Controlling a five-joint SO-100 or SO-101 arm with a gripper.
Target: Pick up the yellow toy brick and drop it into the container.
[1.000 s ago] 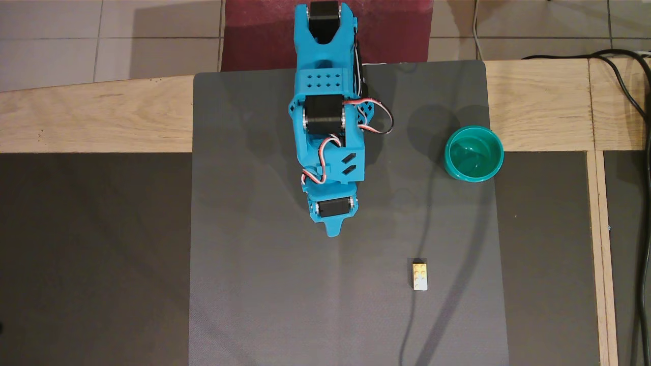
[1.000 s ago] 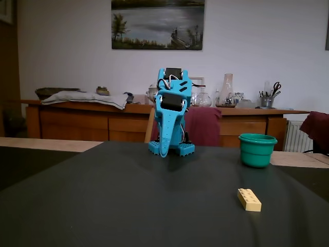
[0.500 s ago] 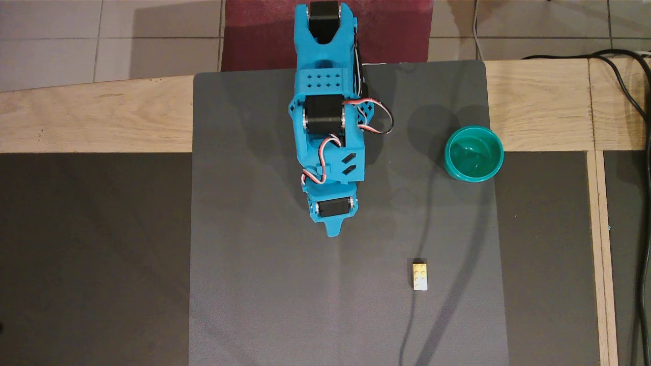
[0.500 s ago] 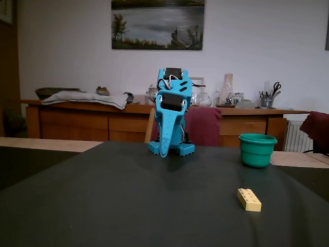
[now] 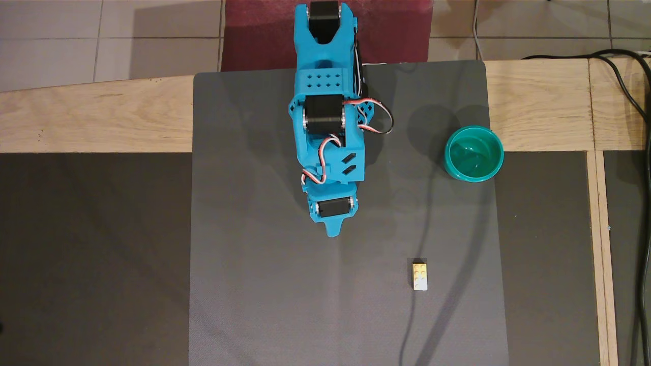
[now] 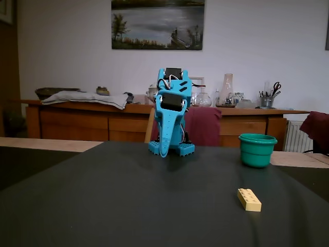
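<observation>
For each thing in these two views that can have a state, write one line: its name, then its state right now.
yellow toy brick: lying flat on the grey mat, studs up, not gripped.
container: upright at the mat's edge, open on top, with no brick inside.
gripper: shut, empty, pointing down, clear of the brick.
arm: folded over its base.
grey mat: flat on the table.
</observation>
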